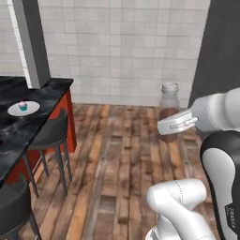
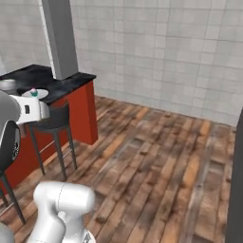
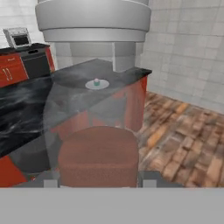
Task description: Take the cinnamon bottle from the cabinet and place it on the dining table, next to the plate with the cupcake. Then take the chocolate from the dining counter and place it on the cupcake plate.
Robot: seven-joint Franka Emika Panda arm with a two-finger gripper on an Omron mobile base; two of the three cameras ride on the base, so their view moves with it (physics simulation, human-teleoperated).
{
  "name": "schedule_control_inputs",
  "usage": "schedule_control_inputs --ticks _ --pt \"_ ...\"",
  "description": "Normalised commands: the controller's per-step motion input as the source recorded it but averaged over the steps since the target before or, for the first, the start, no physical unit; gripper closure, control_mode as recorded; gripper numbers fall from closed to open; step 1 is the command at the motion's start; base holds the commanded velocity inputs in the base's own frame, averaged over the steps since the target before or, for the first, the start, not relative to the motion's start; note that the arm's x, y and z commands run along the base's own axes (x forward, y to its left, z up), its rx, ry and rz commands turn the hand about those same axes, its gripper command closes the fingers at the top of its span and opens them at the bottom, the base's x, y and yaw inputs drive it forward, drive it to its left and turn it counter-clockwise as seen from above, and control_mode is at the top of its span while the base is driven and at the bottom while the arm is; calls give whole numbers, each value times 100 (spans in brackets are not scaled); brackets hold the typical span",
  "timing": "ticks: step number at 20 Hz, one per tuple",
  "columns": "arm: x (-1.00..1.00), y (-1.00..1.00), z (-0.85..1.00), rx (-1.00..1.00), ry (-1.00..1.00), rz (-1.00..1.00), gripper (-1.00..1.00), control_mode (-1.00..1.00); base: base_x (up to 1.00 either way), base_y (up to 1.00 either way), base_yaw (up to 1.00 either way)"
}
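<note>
**Three cameras, one black worktop**

Left base view looks forward and down from behind the arm, the black marble worktop (image 1: 44,101) far left; right base view faces the same wood-plank floor (image 2: 156,161) and worktop from the other side; hand view sits close behind the clear glass bottle (image 3: 98,144), facing that worktop.

bottle (image 1: 169,110): clear, brown fill | counter (image 1: 33,122): black marble, red | plate (image 1: 23,108): white

Flat, even rendered light — soft, low-detail textures, faint stool shadows, perhaps slight blur on the near bottle (image 3: 94,109).
</note>
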Motion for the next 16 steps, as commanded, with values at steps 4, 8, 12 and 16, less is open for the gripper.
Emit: schedule_control_inputs --ticks 4,8,12,16 --pt "0 0 0 0 0 0 100 100 100 -49 46" --pt "0 0 0 0 0 0 100 100 100 -44 51" --pt "0 0 0 0 0 0 100 100 100 -43 52" --pt "0 0 0 0 0 0 100 100 99 -39 53"
